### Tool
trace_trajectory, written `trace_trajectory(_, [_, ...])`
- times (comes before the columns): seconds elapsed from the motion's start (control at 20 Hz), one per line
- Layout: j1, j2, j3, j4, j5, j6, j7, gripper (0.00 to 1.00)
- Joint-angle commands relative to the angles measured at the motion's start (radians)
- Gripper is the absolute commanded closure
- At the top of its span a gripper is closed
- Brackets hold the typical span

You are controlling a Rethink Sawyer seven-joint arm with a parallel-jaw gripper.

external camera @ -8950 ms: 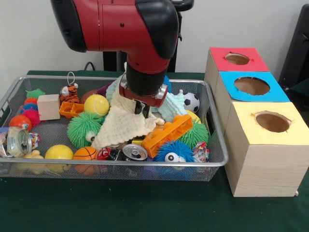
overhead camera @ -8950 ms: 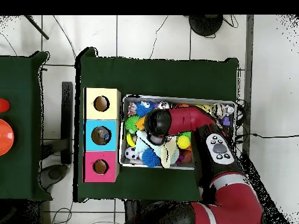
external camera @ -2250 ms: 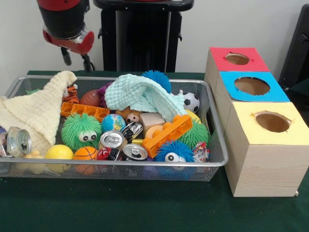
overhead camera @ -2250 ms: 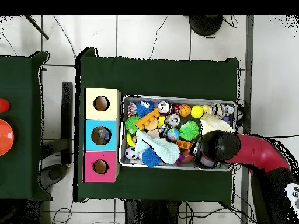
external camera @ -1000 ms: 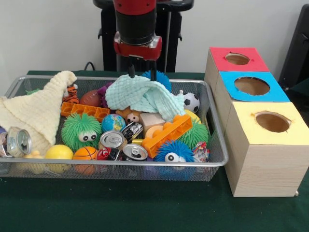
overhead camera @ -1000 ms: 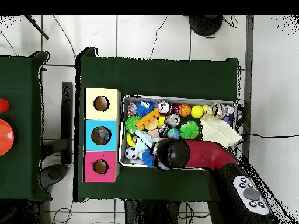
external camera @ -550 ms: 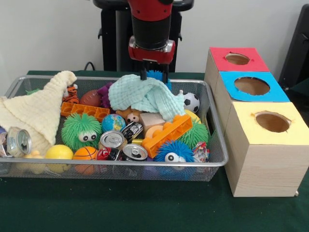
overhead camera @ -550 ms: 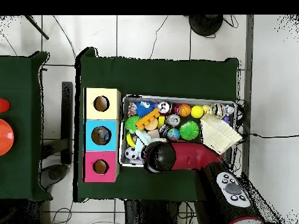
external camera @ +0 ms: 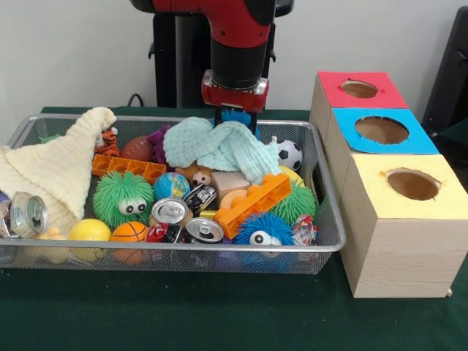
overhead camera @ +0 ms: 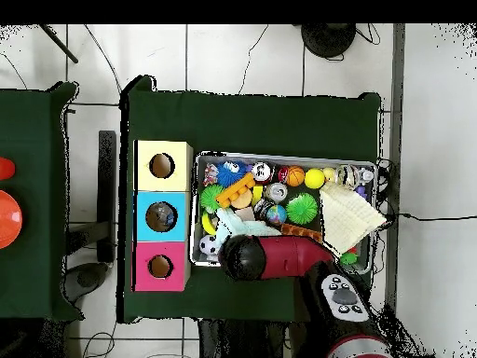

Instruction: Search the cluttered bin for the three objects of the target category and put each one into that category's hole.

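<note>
Red arm hangs vertical, pincer sunk into mint cloth; grip indiscernible.

Colours in the bin and boxes

The boxes are topped red, blue and yellow over pale wood. A mint cloth, a cream cloth, an orange brick, green and blue fuzzy balls, a black-and-white ball and a striped tiger are seen.

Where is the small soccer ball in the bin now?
In the front view the soccer ball lies at the bin's far right, beside the mint cloth.
</note>
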Motion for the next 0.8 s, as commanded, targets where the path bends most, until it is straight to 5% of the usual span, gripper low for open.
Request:
trace_trajectory(0.05, [0.014,0.108,-0.066,-0.129,-0.004,-0.09,0.139,0.0])
trace_trajectory(0.3, [-0.002,0.097,-0.054,-0.13,-0.001,-0.082,0.096,0.0])
trace_trajectory(0.35, [-0.008,0.095,-0.049,-0.128,-0.001,-0.086,0.089,1.0])
trace_trajectory(0.8, [-0.065,0.115,-0.01,-0.222,0.043,0.022,0.036,1.0])
